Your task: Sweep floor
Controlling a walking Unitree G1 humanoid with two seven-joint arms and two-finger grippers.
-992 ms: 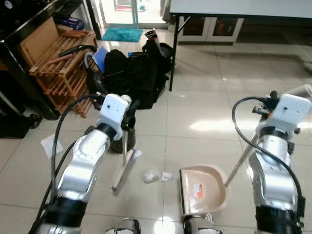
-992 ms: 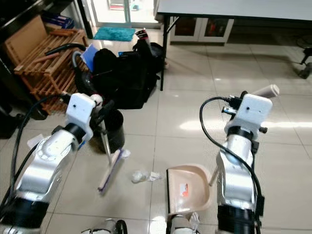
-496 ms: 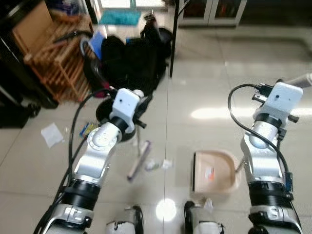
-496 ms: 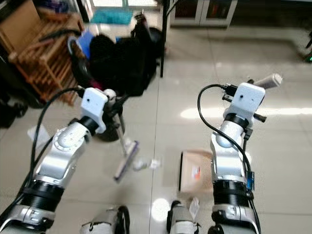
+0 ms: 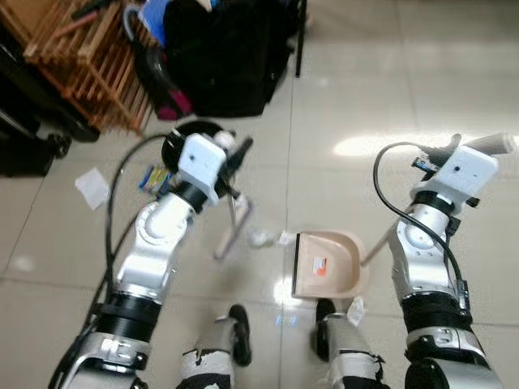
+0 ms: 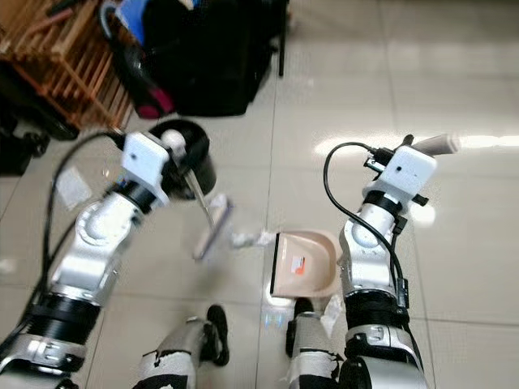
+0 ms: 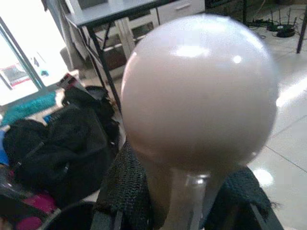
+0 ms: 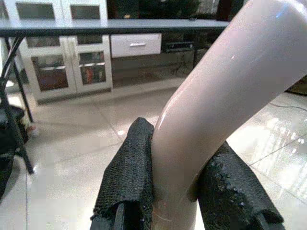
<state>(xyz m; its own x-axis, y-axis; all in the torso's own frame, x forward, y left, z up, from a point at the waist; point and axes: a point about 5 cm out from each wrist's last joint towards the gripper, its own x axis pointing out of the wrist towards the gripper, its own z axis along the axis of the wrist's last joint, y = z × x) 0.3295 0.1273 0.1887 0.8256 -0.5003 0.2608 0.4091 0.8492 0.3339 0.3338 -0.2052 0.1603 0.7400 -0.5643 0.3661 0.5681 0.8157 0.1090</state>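
From the left eye view, we hold the broom (image 5: pixel 234 228) in our left hand (image 5: pixel 231 158). Its brush end rests on the floor (image 5: pixel 340 121) below that hand. The crumpled paper (image 5: pixel 261 238) lies just beside the brush, between it and the dustpan (image 5: pixel 324 265). Our right hand (image 5: pixel 454 146) holds the dustpan's long handle (image 5: pixel 496 143), and the pan sits flat on the floor below it.

From the right eye view, a black bin (image 6: pixel 193 150) stands near our left hand.

From the left wrist view, our fingers (image 7: pixel 125 187) are clamped on the broom just under its round knob (image 7: pixel 199 91).

From the right wrist view, our fingers (image 8: pixel 129 172) are clamped on the bent handle.

We think the next push should be short and low, straight toward the pan's open mouth. We should keep the pan still and its lip tight on the floor, or the paper may slip under.
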